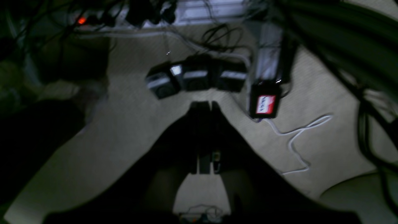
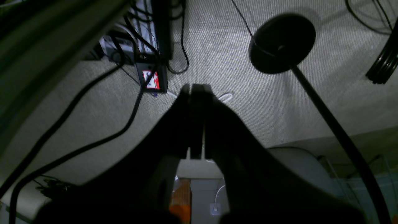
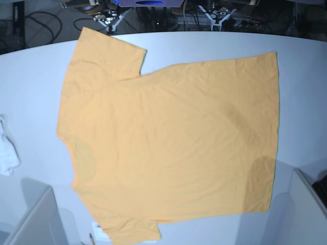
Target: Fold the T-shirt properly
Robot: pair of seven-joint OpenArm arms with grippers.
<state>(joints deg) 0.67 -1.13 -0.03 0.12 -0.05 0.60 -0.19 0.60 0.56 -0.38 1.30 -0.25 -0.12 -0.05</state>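
The T-shirt [image 3: 168,148] lies spread flat and plain side up across the white table [image 3: 36,87], collar toward the base view's left, seemingly laid out ready for a first fold. A small white cloth [image 3: 7,150] sits apart at the left edge. Both arms show at the top edge of the base view. The 2 wrist views show them too: the left gripper [image 1: 205,107] and right gripper [image 2: 196,90] are both closed and empty, looking down at carpet [image 2: 217,40] and cables, off the table, likely parked.

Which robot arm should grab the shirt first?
Neither, really: the left gripper and the right gripper are both shut, pointing at the floor, and the T-shirt lies flat between their sides.
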